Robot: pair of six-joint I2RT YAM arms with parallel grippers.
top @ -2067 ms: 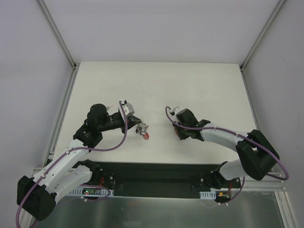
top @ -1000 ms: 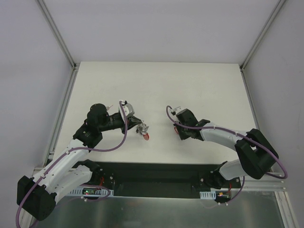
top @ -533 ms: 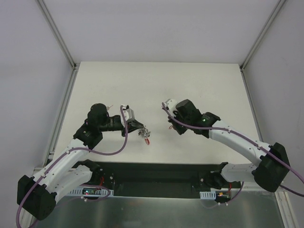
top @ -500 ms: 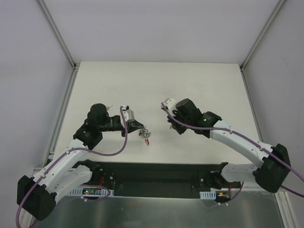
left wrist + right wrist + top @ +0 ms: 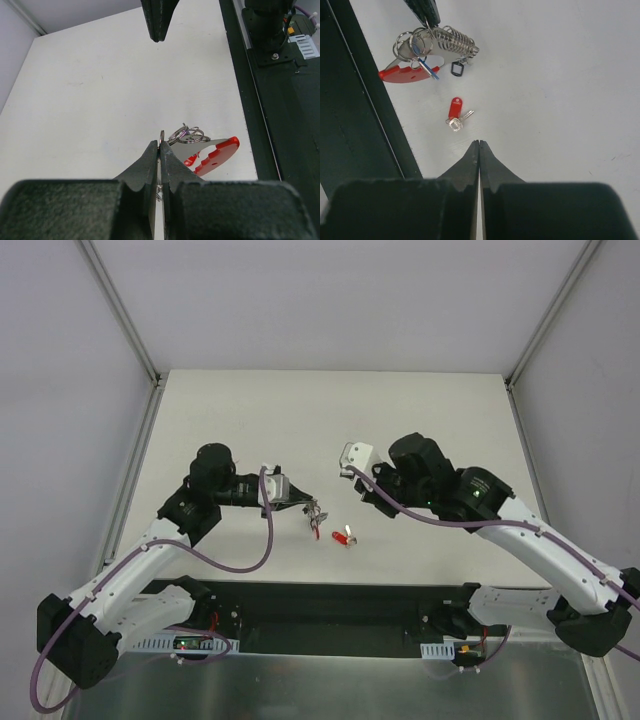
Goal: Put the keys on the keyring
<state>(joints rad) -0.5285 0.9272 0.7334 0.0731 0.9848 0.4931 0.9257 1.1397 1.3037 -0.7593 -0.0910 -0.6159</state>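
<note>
Keyring (image 5: 187, 135) stays pinched in my left gripper (image 5: 160, 143); the red-tagged key (image 5: 455, 111) now lies on the table (image 5: 545, 75), seemingly unthreaded, beneath my closed, empty right gripper (image 5: 478, 143).

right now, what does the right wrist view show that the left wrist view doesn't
Only the right wrist: a loose silver key with a red plastic tag lying on the white table, and a small black tag. Only the left wrist: an arm's black base with cabling. Both: the silver rings with the red curved clip, pinched in the left arm's shut jaws.
</note>
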